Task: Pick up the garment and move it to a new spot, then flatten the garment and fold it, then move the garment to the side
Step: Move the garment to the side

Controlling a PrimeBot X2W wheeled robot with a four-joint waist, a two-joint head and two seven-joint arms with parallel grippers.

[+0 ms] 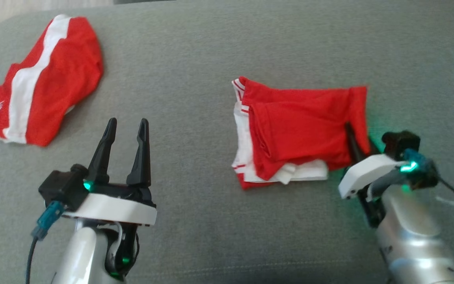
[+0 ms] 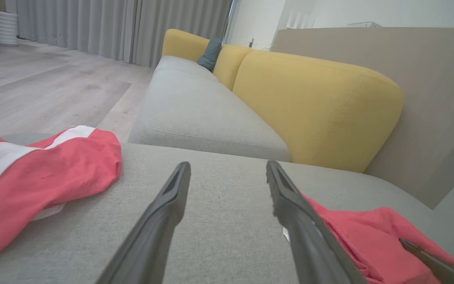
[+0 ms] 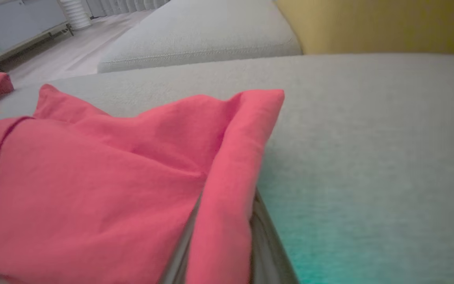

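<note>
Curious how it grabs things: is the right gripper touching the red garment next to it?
Touching. The right wrist view shows a fold of the garment pinched between the right gripper's two fingers.

- A soft, matt knit cloth, creased into loose folds, is seen in the red and white folded cloth garment (image 1: 302, 126).
- The same dull, rumpled cloth is shown by the second red garment with a white stripe (image 1: 53, 79).
- The grey couch seat (image 1: 211, 236) is covered in a coarse, matt woven fabric.
- The yellow back cushions (image 2: 317, 106) are upholstered in a finer matt textile with stitched seams.
- Matt black plastic is seen in the long fingers of the left gripper (image 1: 128, 122).
- Its white wrist collar (image 1: 112, 211) is finished in smooth, slightly glossy plastic.
- The silver right forearm shell (image 1: 416, 244) is smooth, with a metallic sheen.
- The pale floor (image 2: 53, 90) is marked with wood grain and finished satin-smooth.
</note>
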